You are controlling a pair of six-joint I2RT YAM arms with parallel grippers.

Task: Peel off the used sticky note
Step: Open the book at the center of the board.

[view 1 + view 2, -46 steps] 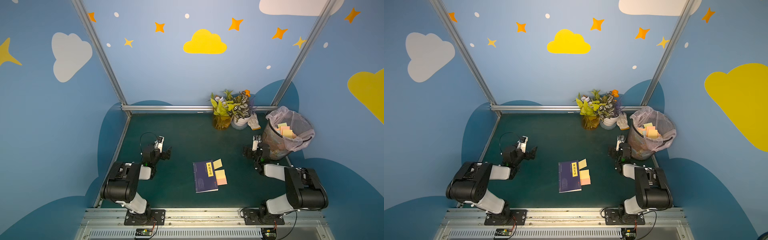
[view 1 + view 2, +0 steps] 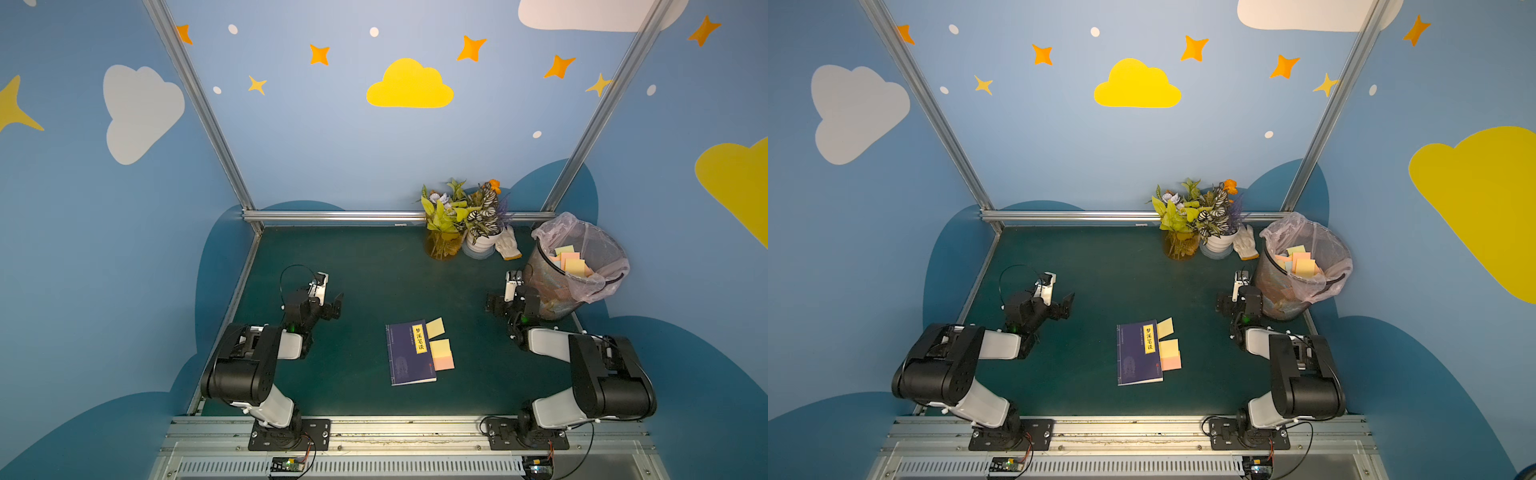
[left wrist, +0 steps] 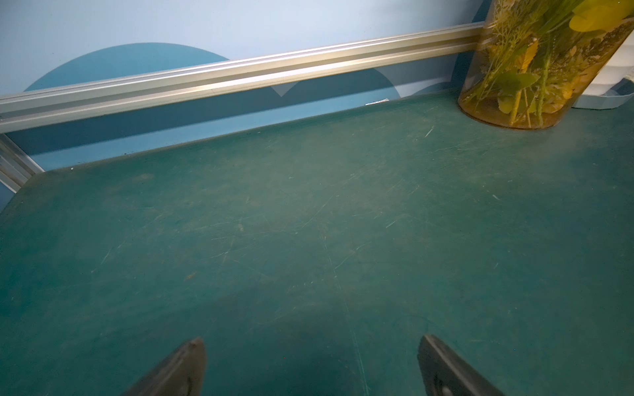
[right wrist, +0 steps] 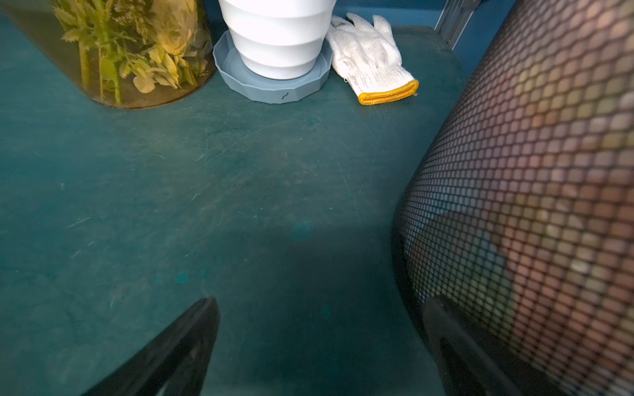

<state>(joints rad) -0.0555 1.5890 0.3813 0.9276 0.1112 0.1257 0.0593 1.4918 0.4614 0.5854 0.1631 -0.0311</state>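
**Item:** sticky notes, three, on a book [image 2: 409, 353].
**Location:** The book is lying flat on the table [image 2: 353, 266], near the middle and toward the near edge. A yellow note [image 2: 435, 327] is projecting past the far end of the book's right edge. Just nearer, a second yellow note [image 2: 440, 347] is overlapping a pink note [image 2: 443, 363]. The notes are showing too small in both top views to tell which one is the used one.

**Left gripper** [image 2: 330, 291]: hovering over bare table left of the book and well apart from it, jaws spread wide, carrying nothing.
**Right gripper** [image 4: 322, 301]: sitting at the far right, just beside the mesh wall of the bin [image 4: 531, 171], jaws spread wide, empty.

**Hazards:**
- One right finger is lying close against the mesh, so a swing to the right is likely to be catching the bin and nudging or tipping it.
- The notes are lying thin and flat. A pinch is probably going to be skidding over the paper or taking both overlapped notes at once.
- Nothing is pinning the book. A pull on a note is likely to be dragging the book along instead of peeling the note.
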